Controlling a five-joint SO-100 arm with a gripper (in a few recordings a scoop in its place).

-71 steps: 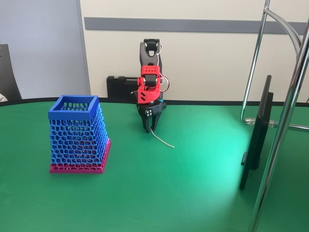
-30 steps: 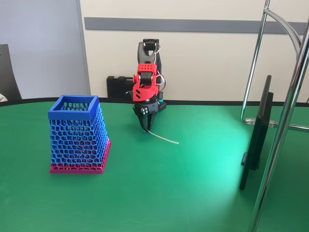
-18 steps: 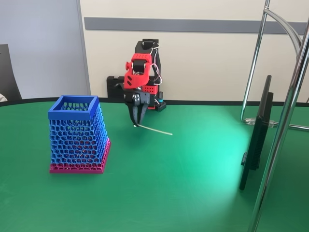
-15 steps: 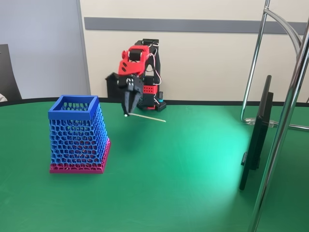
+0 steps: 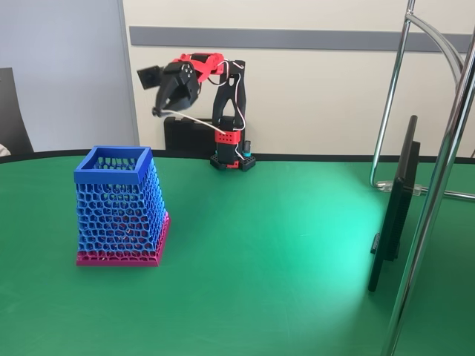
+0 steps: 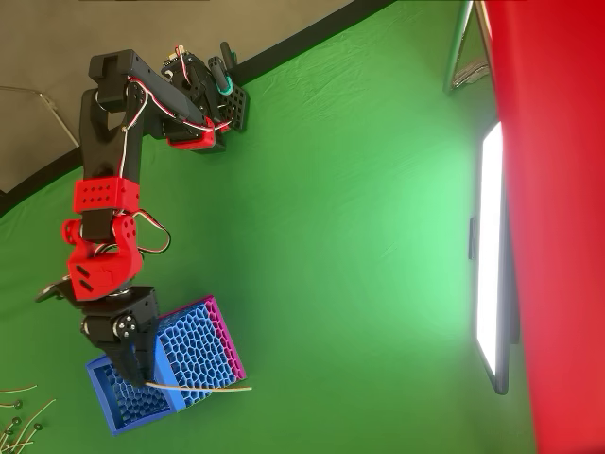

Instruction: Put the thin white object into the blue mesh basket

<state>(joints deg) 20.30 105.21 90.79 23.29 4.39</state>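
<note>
Blue mesh basket point(image 5: 119, 208) stands near left on the green table point(image 5: 282, 252). Gripper point(image 5: 165, 111) is raised above its far right, pinched on one end of the thin white object point(image 6: 203, 387). Strand looks light, semi-stiff; end grip lets it swing.

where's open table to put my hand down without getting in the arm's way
Widest bare patch: the green table between the blue mesh basket and the dark screen. Crowded: above the basket, where the tool holds the thin white object, and the arm base at the far edge.
</note>
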